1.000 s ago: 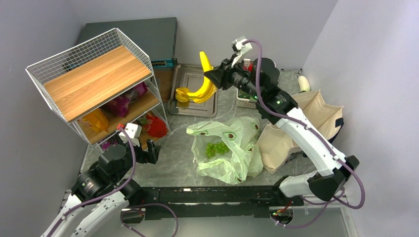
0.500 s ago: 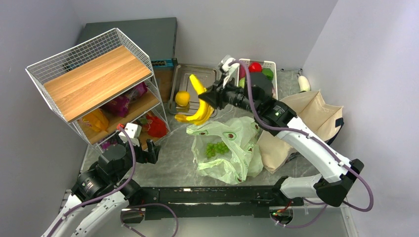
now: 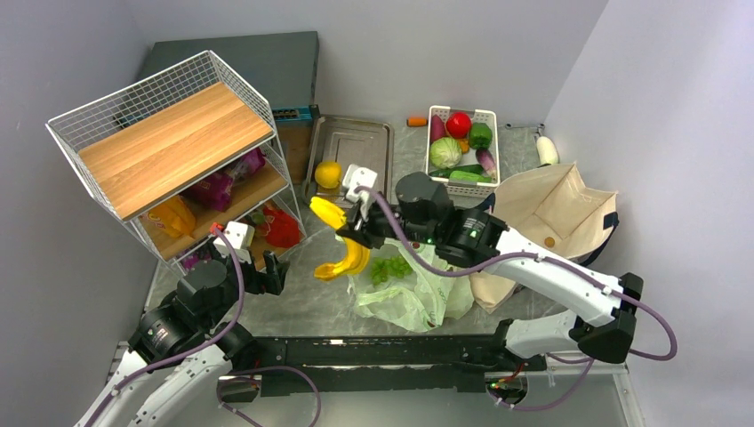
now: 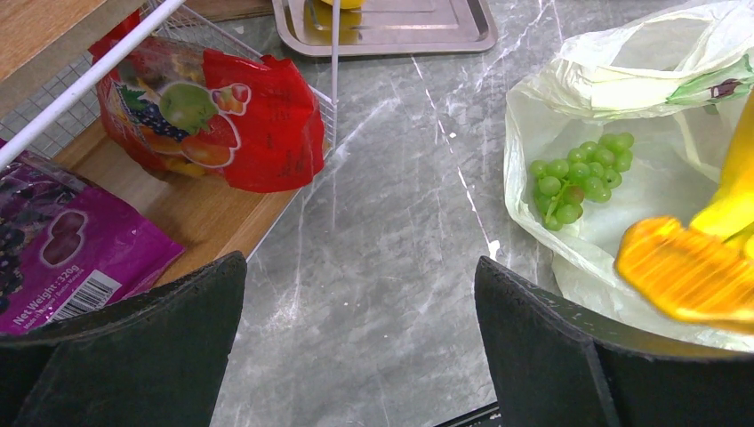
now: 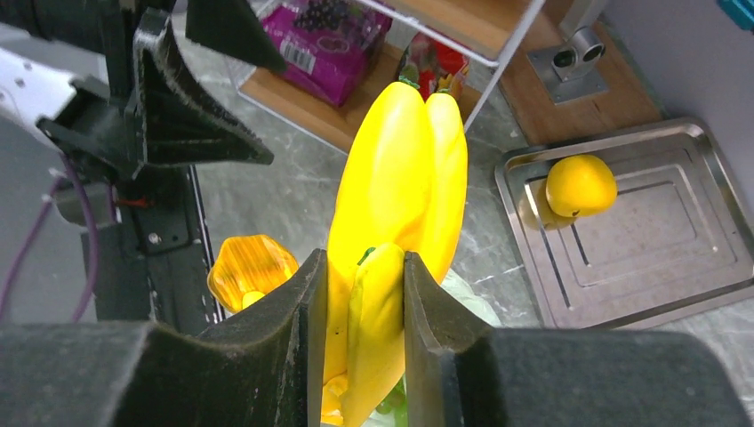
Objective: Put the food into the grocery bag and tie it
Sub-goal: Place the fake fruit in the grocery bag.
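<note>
Grapes [image 3: 389, 267] in grocery bag [image 3: 418, 298], right gripper [image 5: 360, 294] pinching bananas [image 3: 342, 242] over its 10 o'clock rim, lemon [image 3: 327, 173] on tray [image 3: 360, 142] at 11 o'clock, left gripper [image 4: 360, 311] spread, bag untied.

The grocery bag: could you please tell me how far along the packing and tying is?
Done: the grapes lie inside the bag. In hand: the right end effector grips the bananas by the bag's left edge. Left: the lemon sits on the tray, the bag lies open and untied, and the left end effector waits open, holding nothing.
</note>
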